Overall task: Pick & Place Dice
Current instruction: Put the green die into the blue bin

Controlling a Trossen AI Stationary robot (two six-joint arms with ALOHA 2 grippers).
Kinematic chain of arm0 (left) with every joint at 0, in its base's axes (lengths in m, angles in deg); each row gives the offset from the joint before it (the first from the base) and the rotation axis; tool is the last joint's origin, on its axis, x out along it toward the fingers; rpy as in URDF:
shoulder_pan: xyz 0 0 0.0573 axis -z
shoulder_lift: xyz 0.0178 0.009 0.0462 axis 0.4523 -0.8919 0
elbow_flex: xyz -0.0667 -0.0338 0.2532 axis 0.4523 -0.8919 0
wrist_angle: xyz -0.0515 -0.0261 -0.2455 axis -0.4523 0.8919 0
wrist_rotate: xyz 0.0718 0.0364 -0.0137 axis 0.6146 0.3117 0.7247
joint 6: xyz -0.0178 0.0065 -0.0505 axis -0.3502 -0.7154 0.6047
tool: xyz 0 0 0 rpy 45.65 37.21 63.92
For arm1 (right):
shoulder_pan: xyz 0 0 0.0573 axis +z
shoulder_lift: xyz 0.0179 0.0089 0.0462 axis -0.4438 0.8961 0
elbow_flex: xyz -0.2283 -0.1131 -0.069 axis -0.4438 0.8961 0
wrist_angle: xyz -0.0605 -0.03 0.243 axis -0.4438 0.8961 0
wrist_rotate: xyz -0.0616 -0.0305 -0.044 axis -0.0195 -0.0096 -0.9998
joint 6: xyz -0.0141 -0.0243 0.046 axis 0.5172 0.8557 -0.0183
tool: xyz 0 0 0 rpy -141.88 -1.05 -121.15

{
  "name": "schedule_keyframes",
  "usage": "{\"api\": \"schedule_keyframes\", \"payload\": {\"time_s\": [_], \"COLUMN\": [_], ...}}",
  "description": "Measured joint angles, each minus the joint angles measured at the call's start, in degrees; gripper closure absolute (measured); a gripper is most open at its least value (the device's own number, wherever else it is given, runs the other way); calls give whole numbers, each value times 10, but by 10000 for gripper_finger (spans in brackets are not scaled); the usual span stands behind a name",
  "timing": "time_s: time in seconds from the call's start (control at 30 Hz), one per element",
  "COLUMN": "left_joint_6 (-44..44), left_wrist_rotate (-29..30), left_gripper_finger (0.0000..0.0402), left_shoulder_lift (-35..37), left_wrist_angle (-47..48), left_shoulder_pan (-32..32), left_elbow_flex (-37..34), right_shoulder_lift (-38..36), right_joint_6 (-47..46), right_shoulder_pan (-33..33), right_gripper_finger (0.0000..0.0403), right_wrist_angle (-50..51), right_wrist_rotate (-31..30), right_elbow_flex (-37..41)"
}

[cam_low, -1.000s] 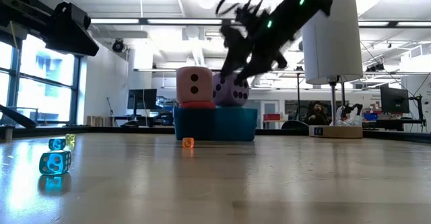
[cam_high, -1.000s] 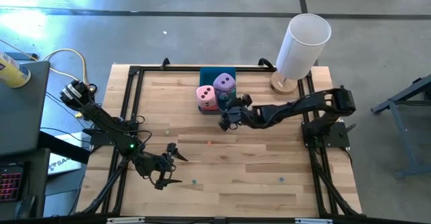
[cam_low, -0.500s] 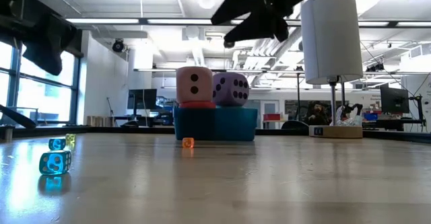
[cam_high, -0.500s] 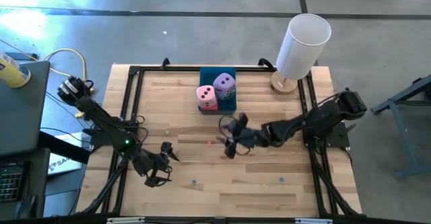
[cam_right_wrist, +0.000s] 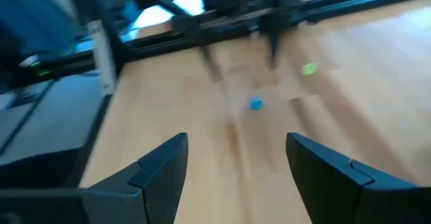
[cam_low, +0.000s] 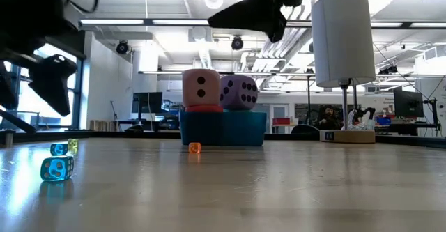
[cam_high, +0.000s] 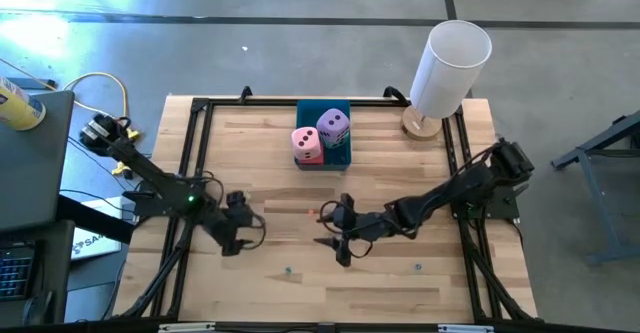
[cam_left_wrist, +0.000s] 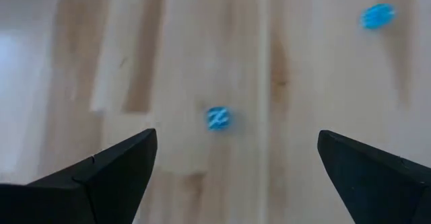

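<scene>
A light pink die (cam_high: 307, 145) and a lilac purple die (cam_high: 334, 126) sit in the blue tray (cam_high: 340, 156) at the table's far middle. In the low view the pink die (cam_low: 203, 87) rests on a red die (cam_low: 203, 109), with the purple die (cam_low: 239, 92) beside it. My right gripper (cam_high: 328, 235) hangs open above the table's middle, nearer than the tray, with nothing between its fingers (cam_right_wrist: 236, 140). My left gripper (cam_high: 245, 235) stands open over the table's left part (cam_left_wrist: 236, 140), also with nothing in it.
Small loose dice lie on the wood: an orange one (cam_high: 311, 213), blue ones (cam_high: 288, 269) (cam_high: 417, 267) and a green one (cam_high: 247, 199). A white cylinder on a round wooden base (cam_high: 447, 68) stands at the far right corner. A black frame (cam_high: 195, 143) rims the table.
My right gripper has drawn away from the tray toward the table's near edge and has swung round toward the left, staying open and empty. My left gripper has shifted a little toward the far edge and turned. The dice in the tray have not moved.
</scene>
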Motion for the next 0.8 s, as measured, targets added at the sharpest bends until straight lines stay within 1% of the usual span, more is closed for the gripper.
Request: {"api": "schedule_keyframes", "payload": {"time_s": [0.07, 0.13, 0.2, 0.3, 0.37, 0.53, 0.57, 0.7, 0.8], "left_joint_6": [14, 37, 40, 23, 29, 122, 123, 57, 53], "left_wrist_rotate": [3, 23, 39, 40, 40, 40, 40, 40, 43], "left_gripper_finger": [4, 4, 4, 4, 4, 4, 4, 4, 4], "left_shoulder_lift": [0, 0, 0, 0, -1, -18, -23, -31, -29], "left_wrist_angle": [13, 17, 16, 20, 29, 36, 37, 35, 38], "left_shoulder_pan": [-20, -43, -67, -98, -115, -152, -158, -174, -170], "left_elbow_flex": [0, 0, 0, 0, 0, 0, 0, 0, 0], "right_shoulder_lift": [8, 14, 22, 30, 30, 30, 30, 30, 30], "right_joint_6": [-2, -1, -1, 0, 0, 4, 5, 5, 5], "right_shoulder_pan": [0, 2, 3, 5, 7, 7, 7, 7, 7], "right_gripper_finger": [160, 160, 160, 160, 160, 160, 160, 160, 160], "right_wrist_angle": [-13, -27, -47, -60, -65, -68, -71, -71, -71], "right_wrist_rotate": [29, 48, 49, 50, 50, 49, 49, 49, 49], "right_elbow_flex": [0, 0, 0, 0, 0, 0, 0, 0, 0]}}
